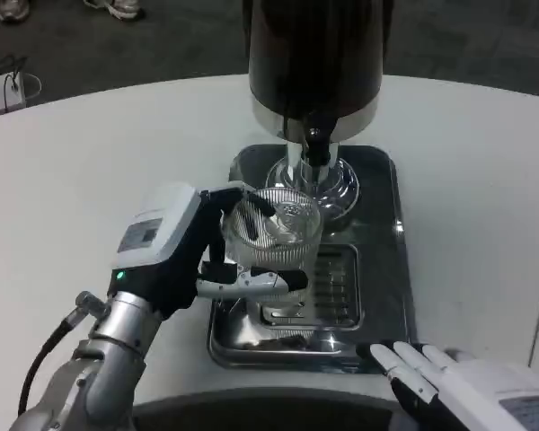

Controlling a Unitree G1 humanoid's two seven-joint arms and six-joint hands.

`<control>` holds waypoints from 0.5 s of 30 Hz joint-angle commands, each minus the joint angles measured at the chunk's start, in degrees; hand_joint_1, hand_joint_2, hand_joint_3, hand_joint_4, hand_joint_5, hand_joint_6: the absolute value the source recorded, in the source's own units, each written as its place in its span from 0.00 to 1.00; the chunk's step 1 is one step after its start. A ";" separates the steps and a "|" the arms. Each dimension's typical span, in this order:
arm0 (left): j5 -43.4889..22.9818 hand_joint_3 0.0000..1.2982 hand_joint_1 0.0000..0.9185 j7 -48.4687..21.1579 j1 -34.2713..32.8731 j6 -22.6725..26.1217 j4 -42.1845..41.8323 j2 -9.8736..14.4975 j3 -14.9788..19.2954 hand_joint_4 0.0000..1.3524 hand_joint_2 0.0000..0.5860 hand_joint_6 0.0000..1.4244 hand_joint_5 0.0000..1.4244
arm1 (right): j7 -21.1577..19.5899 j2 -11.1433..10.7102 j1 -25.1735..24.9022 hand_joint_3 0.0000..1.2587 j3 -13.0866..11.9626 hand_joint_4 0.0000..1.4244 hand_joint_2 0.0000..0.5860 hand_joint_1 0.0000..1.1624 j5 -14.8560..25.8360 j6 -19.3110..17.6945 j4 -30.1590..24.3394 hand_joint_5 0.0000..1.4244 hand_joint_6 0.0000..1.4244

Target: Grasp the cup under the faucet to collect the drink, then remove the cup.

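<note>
Head view puts the clear ribbed cup (271, 241) in front of you, held above the grated drip tray (337, 292), just below and in front of the black faucet (316, 148). Your left hand (175, 256) grips it: fingers (251, 280) wrap across its near side low down, and another finger curls over the far rim, so the cup is clasped from its left. The faucet juts from the drink dispenser (313, 63), whose dark tank sits on a chrome pedestal at the back of the shiny steel base (391, 233). That base rests on the white tabletop (90, 162). Your right hand (472, 391) lies at the near right corner of the base, fingers stretched out side by side towards the tray's edge, holding nothing.
</note>
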 commanded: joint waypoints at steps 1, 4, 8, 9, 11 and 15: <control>-0.46 0.49 0.38 -1.38 0.27 1.32 -1.40 0.94 -0.58 0.53 0.06 0.89 0.66 | 0.93 0.98 0.57 0.02 -0.34 0.00 0.72 0.48 0.83 -0.99 -0.84 0.00 0.00; -0.29 0.48 0.34 -1.57 0.36 1.70 -2.41 0.75 -0.83 0.52 0.08 0.85 0.62 | 1.23 1.16 0.58 0.02 -0.20 0.00 0.72 0.48 0.96 -1.04 -0.84 0.00 0.00; -0.03 0.46 0.32 -1.63 0.37 2.08 -3.77 0.56 -1.16 0.49 0.09 0.78 0.57 | 1.65 1.20 0.61 0.02 0.27 0.00 0.72 0.48 1.04 -0.77 -0.84 0.00 0.00; -0.09 0.45 0.31 -1.85 0.30 2.27 -4.10 0.56 -1.25 0.48 0.09 0.76 0.56 | 1.73 1.23 0.61 0.02 0.36 0.00 0.72 0.48 1.07 -0.67 -0.84 0.00 0.00; -0.22 0.44 0.30 -2.13 0.20 2.73 -4.64 0.61 -1.43 0.46 0.09 0.72 0.53 | 1.88 1.29 0.61 0.02 0.46 0.00 0.72 0.48 1.11 -0.55 -0.84 0.00 0.00; -0.37 0.39 0.26 -3.25 -0.18 3.32 -5.38 0.79 -1.79 0.35 0.08 0.62 0.45 | 2.21 1.55 0.80 0.02 0.64 0.00 0.72 0.48 1.43 -0.09 -0.84 0.00 0.00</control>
